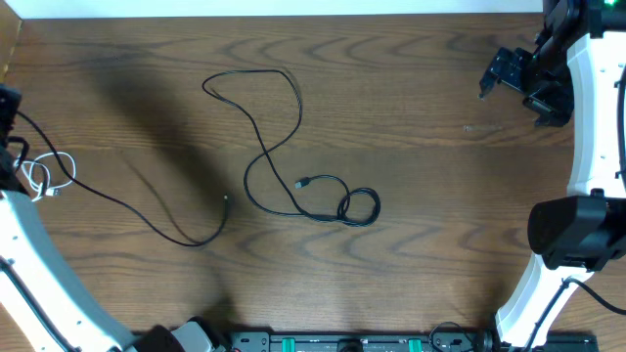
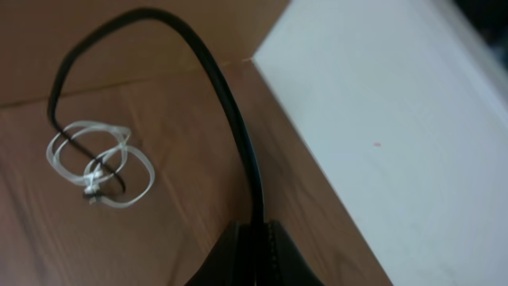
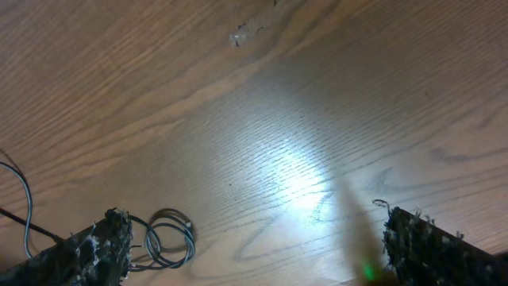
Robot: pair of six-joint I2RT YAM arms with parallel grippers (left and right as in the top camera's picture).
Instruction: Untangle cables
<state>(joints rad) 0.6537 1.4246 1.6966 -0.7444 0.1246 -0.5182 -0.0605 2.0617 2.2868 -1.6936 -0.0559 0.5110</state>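
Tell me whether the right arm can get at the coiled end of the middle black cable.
Probably yes. The right gripper is open and empty, and only bare table lies between it and the coil of the middle black cable. Distance is the only doubt.

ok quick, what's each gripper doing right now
left gripper: closed, pinching a black cable
right gripper: open, holding nothing

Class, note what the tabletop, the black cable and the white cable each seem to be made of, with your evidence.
Tabletop: wood or wood-look laminate, brown grain lines, slight sheen under light.
Black cable: probably rubber or plastic sheath, smooth, matte, bends freely.
White cable: likely translucent plastic sheath, glossy, coiled.
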